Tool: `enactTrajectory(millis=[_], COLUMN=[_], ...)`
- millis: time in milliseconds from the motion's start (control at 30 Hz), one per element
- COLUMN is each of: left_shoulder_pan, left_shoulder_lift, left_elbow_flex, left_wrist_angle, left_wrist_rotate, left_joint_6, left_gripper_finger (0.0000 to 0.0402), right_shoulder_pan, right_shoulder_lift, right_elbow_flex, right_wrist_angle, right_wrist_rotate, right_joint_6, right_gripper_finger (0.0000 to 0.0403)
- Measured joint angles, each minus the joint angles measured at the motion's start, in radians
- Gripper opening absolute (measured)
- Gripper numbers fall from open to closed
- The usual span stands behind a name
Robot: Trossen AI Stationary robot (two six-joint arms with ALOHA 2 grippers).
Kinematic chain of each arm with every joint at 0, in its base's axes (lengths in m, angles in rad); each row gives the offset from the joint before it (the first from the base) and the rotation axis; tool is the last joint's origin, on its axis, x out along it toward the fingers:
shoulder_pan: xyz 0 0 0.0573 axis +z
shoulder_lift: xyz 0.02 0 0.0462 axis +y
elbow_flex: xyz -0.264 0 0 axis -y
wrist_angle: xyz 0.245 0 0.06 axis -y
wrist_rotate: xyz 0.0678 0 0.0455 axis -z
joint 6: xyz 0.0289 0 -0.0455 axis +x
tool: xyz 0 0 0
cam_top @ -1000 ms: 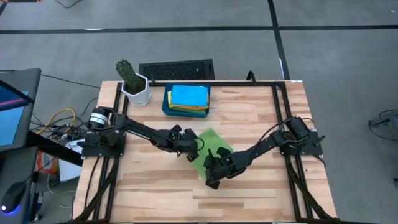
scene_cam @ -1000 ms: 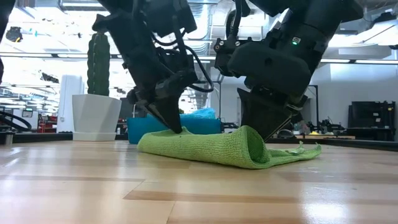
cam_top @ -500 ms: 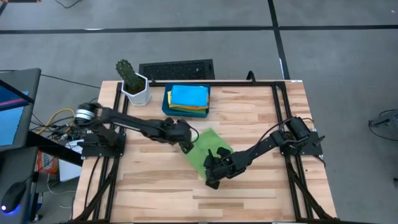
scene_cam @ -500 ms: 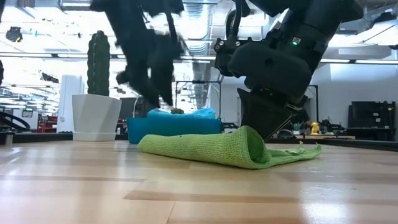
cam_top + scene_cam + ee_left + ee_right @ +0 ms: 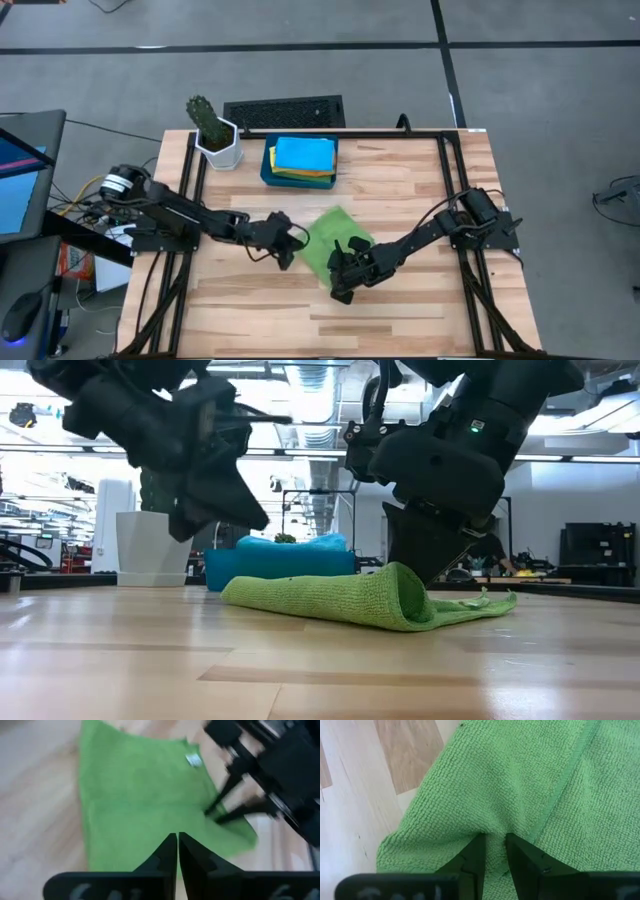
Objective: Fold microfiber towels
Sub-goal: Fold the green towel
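**Green towel between open fingers at one end; free end lies toward the left arm**

The green towel [image 5: 335,243] lies part-folded near the middle of the wooden table [image 5: 420,310]. In the high view its long axis runs on a diagonal, from the far end beside the left arm down to the near end under the right arm.

The right gripper [image 5: 492,851] is down on the near end of the cloth. Its fingers stand narrowly apart with a ridge of green pile lying between them. In the low view the cloth bulges into a rolled fold just beside this gripper.

The left gripper [image 5: 177,851] is clear of the cloth, with its fingers closed together and nothing between them. It hangs above the table just off the towel's left edge. Its wrist view looks along the towel toward the right arm.

The teal tray [image 5: 267,176] at the far side holds a stack with a sky-blue towel [image 5: 304,153] on top and yellow and orange edges showing beneath.

Judgement: the left arm is nearer the loose end. The next fold likely depends on it reopening and taking that far edge while the right grip anchors the near end.
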Motion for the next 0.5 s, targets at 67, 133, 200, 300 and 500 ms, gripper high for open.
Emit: enactTrajectory(millis=[67, 133, 200, 300, 500], left_shoulder_pan=[0.001, 0.0, -0.002, -0.003, 0.017], left_shoulder_lift=[0.024, 0.063, 0.107, 0.165, 0.221], left_elbow_flex=[0.0, 0.002, 0.009, 0.028, 0.037], left_wrist_angle=[0.015, 0.012, -0.007, -0.005, -0.033], left_wrist_rotate=[-0.029, -0.014, 0.007, 0.011, -0.012], left_joint_6=[0.006, 0.018, 0.031, 0.035, 0.011], left_gripper_finger=[0.0009, 0.0009, 0.0005, 0.0002, 0.0001], right_shoulder_pan=[-0.001, -0.005, -0.007, -0.014, -0.02], right_shoulder_lift=[0.0, 0.0, 0.0, 0.0, -0.02], right_elbow_flex=[0.0, 0.0, 0.0, 0.0, -0.003], right_wrist_angle=[0.0, -0.001, -0.001, -0.002, -0.051], right_wrist_rotate=[-0.002, -0.007, -0.018, -0.023, -0.016], right_joint_6=[-0.005, -0.006, -0.007, -0.007, -0.001], right_gripper_finger=[0.0102, 0.0102, 0.0102, 0.0102, 0.0102])
